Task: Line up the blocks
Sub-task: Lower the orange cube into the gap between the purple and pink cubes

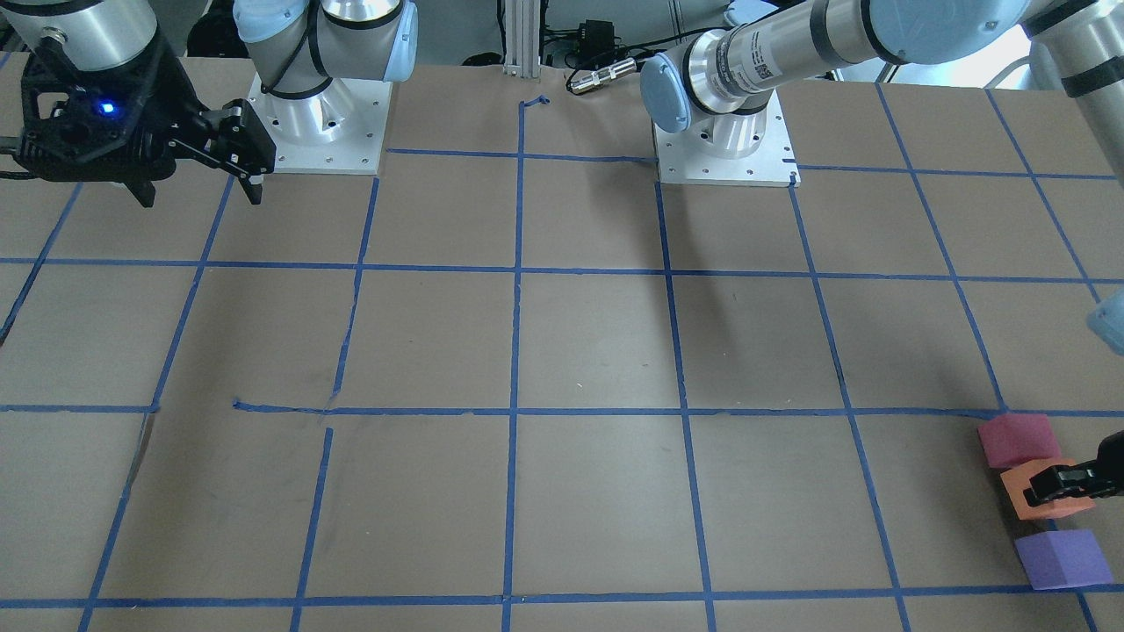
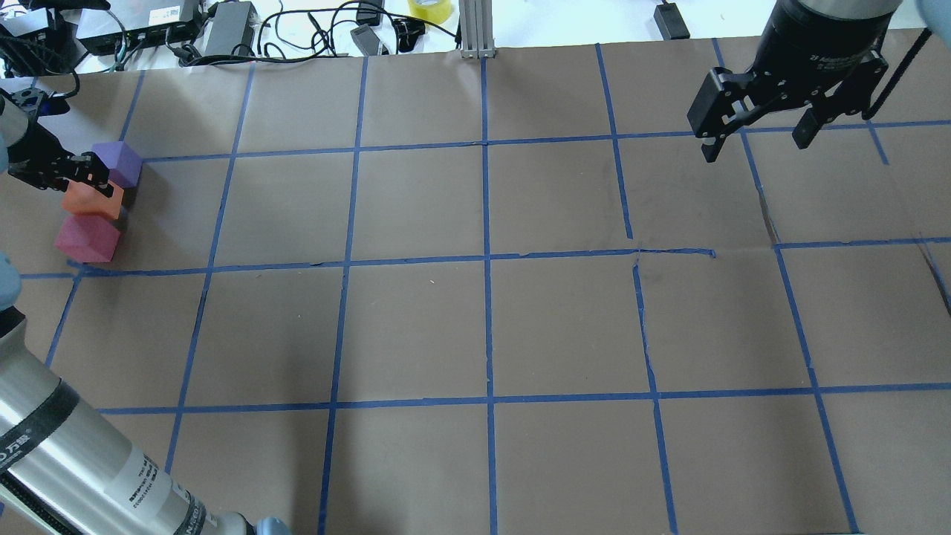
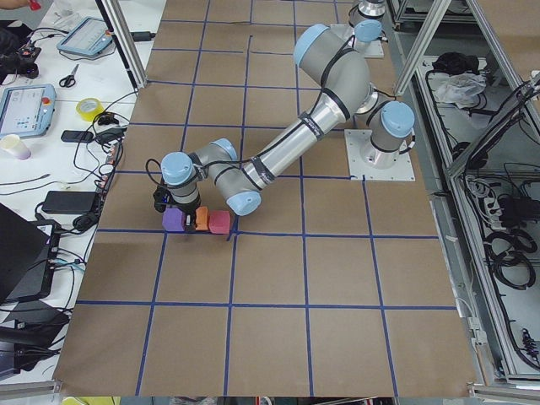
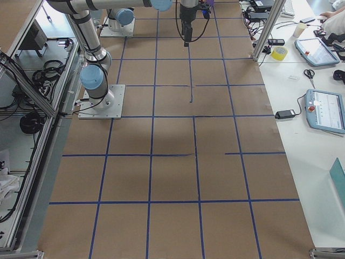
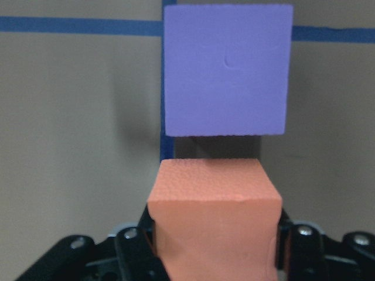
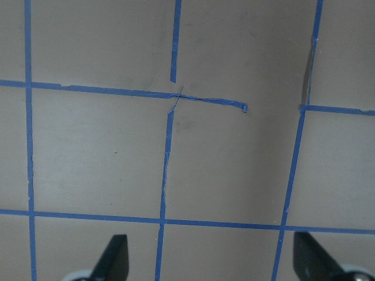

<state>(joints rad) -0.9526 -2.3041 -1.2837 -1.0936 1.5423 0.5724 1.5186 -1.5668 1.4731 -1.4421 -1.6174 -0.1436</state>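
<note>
Three cubes stand in a short row at the table's far left: purple block [image 2: 119, 163], orange block [image 2: 88, 202], red-pink block [image 2: 85, 238]. My left gripper [image 2: 100, 187] is shut on the orange block [image 5: 214, 216], which sits between the other two, with the purple block [image 5: 227, 70] a small gap ahead. In the front-facing view they are the red-pink [image 1: 1014, 439], orange [image 1: 1019, 499] and purple [image 1: 1062, 559] cubes, with the left gripper [image 1: 1049, 487] on the orange one. My right gripper [image 2: 754, 145] is open and empty, high above the far right of the table [image 6: 212, 260].
The brown table carries a blue tape grid [image 2: 487, 260]. The two arm bases [image 1: 724, 140] stand at the robot's side. Cables, power bricks and a yellow tape roll [image 2: 429, 7] lie beyond the far edge. The blocks sit close to the table's left end [image 3: 202, 218].
</note>
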